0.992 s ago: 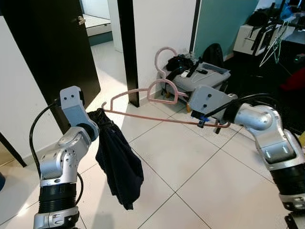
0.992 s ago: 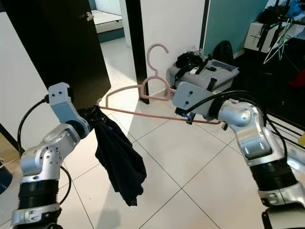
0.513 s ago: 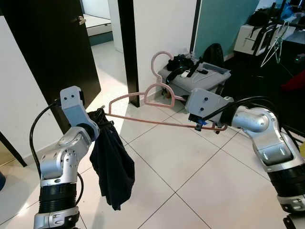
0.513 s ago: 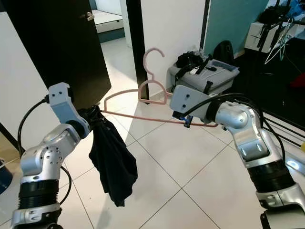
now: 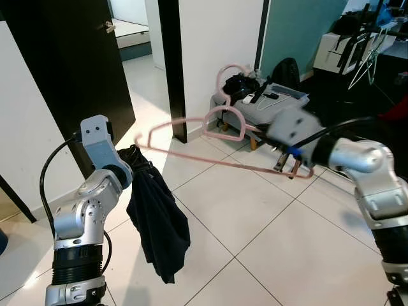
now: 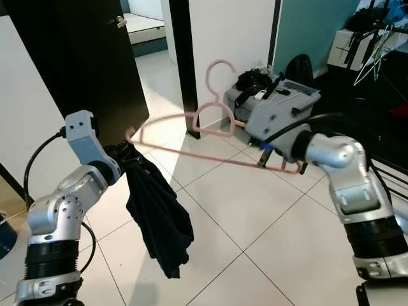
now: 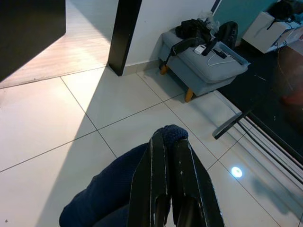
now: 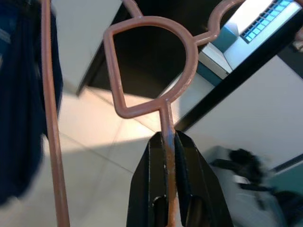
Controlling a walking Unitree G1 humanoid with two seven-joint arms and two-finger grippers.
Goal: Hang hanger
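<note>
Both end effectors pinch: one the hanger, one the cloth.
The right end effector [image 8: 169,142] is pressed tight on the thin pink hanger [image 5: 223,159], held in the air above the glossy tiled floor [image 5: 255,223]. The left end effector [image 7: 169,151] nips a soft, dark blue garment [image 5: 156,217] that hangs limp beside the hanger's far tip.

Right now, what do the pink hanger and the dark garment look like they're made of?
The hanger, clamped in the right gripper, looks like moulded plastic: matte pink, uniform thin rod with smooth curves, though coated wire is possible. The garment, pinched by the left gripper, looks like soft navy knit fabric, drooping in limp folds.
</note>
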